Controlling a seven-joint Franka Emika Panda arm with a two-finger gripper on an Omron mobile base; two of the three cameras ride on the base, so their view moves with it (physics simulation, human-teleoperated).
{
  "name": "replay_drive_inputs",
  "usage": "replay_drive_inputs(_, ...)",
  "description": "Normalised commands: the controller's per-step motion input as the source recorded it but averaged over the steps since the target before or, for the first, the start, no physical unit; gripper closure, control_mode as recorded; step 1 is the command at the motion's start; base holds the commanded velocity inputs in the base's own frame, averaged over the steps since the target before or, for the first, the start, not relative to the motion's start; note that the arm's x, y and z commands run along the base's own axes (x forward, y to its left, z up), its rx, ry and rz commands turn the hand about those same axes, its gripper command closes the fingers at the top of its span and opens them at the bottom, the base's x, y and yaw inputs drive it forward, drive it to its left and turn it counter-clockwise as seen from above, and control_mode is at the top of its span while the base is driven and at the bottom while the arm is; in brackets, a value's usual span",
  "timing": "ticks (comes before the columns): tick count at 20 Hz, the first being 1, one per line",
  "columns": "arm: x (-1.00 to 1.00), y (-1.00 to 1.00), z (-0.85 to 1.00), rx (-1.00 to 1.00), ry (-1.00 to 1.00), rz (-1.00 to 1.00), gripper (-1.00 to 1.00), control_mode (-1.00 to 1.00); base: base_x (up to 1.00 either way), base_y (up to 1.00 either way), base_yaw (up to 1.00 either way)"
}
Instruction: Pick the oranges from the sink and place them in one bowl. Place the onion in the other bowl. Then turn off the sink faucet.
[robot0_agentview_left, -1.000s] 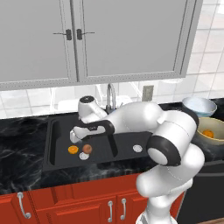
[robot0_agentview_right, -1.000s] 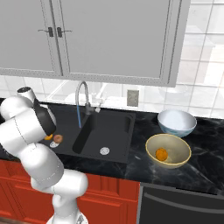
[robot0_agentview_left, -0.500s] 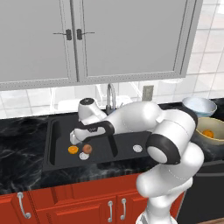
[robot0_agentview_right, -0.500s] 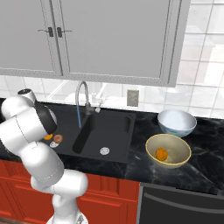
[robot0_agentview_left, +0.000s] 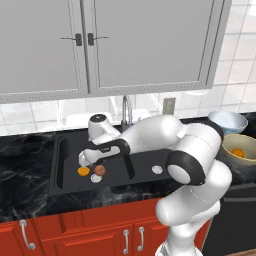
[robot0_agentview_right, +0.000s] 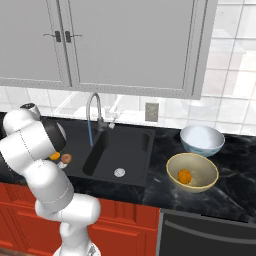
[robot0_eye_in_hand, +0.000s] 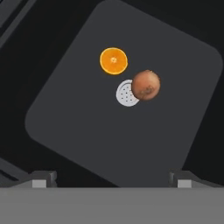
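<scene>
Your gripper (robot0_eye_in_hand: 112, 177) hangs spread wide over the sink's (robot0_eye_in_hand: 131, 144) left basin; the orange (robot0_eye_in_hand: 113, 61) lies at nine o'clock of the onion (robot0_eye_in_hand: 146, 85), nearly touching.

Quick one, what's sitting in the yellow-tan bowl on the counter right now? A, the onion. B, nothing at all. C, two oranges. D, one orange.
D: the right base view shows a single orange inside the yellow-tan bowl, while the onion and the other orange lie by the drain in the sink.
</scene>
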Motion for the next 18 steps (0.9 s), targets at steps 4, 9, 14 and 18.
replay_drive_inputs(4,0.0,0.08,-0.08,0.0,0.0,0.0,-1.0,-1.0,0.0,0.0,0.0)
replay_drive_inputs(9,0.02,0.07,-0.08,0.0,0.0,0.0,-1.0,-1.0,0.0,0.0,0.0)
replay_drive_inputs(14,0.0,0.04,-0.09,0.0,0.0,0.0,-1.0,-1.0,0.0,0.0,0.0)
replay_drive_inputs(18,0.0,0.07,-0.07,0.0,0.0,0.0,-1.0,-1.0,0.0,0.0,0.0)
